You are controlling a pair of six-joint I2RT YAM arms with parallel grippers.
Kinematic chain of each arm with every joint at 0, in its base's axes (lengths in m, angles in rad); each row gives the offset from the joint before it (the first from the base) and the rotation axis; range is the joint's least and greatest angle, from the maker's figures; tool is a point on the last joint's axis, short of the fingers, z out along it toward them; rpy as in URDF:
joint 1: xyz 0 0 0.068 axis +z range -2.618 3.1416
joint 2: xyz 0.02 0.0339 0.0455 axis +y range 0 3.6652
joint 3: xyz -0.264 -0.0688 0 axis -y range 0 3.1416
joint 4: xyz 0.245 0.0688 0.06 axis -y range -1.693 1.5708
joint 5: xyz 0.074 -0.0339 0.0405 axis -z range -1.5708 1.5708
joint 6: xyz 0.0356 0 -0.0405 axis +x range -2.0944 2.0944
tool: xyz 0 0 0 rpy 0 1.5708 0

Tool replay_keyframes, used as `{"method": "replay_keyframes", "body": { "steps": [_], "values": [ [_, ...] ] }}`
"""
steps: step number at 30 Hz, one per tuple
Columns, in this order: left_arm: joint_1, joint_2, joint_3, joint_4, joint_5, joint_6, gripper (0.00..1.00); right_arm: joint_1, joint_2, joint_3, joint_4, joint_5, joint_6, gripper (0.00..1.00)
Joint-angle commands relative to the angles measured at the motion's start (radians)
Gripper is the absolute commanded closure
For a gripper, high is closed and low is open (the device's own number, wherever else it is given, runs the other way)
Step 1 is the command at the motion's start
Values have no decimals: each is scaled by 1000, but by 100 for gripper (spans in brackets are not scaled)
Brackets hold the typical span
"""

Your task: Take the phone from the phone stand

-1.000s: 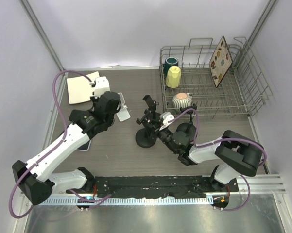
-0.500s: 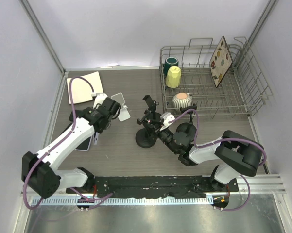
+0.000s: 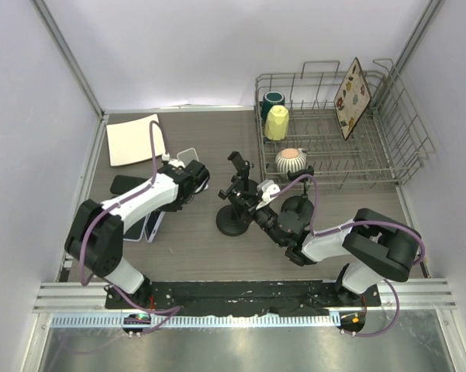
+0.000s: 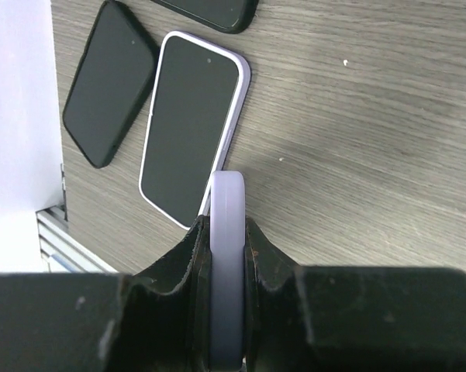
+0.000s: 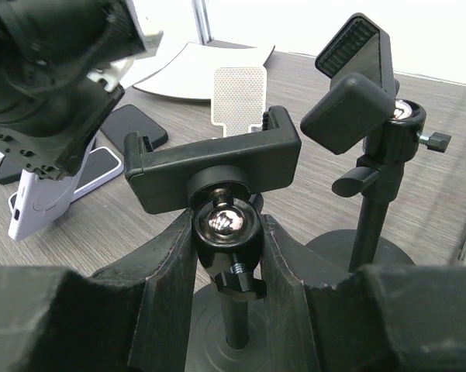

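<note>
My left gripper (image 4: 226,236) is shut on a lavender phone (image 4: 226,209), seen edge-on between the fingers. It holds the phone low over the table beside the phones lying there. In the right wrist view the phone (image 5: 46,194) hangs below the left gripper (image 5: 54,108). In the top view the left gripper (image 3: 188,180) hides only part of the phone. My right gripper (image 5: 226,232) is shut on the ball joint of the black phone stand (image 5: 225,221). The stand's clamp (image 5: 217,159) holds nothing. In the top view the stand (image 3: 233,221) is at centre, with the right gripper (image 3: 257,208) beside it.
A lavender phone (image 4: 192,151) and two black phones (image 4: 108,93) (image 4: 209,12) lie flat at the table's left. A second black stand (image 5: 372,116) is next to the first. A white perforated paddle-shaped piece (image 5: 239,97) and a white sheet (image 3: 133,139) lie behind. A wire dish rack (image 3: 333,124) is at back right.
My left arm has folded down and swung its gripper with the phone lower, close to the table by the flat phones. The right gripper and the stand have not moved.
</note>
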Motion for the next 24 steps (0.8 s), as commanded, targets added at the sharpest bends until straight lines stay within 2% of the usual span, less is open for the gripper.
{"method": "replay_keyframes", "body": {
  "steps": [1,6,9,10,13,20,24],
  "values": [
    [11,91,11,-28,-33,-64,91,-9,23,-26,-30,45,-25,99],
    [11,123,2,9,28,-64,80,-9,26,-28,-24,44,-25,99],
    [11,114,-12,56,66,-58,69,-9,26,-28,-24,45,-25,99],
    [11,108,-14,63,79,-57,59,-10,29,-28,-21,44,-27,99],
    [11,106,-11,78,71,-58,40,-9,31,-28,-21,42,-25,99],
    [11,83,-14,112,82,-56,37,-9,29,-29,-21,44,-30,99],
    [11,63,-37,144,105,-56,23,-10,31,-28,-22,41,-31,99]
  ]
}}
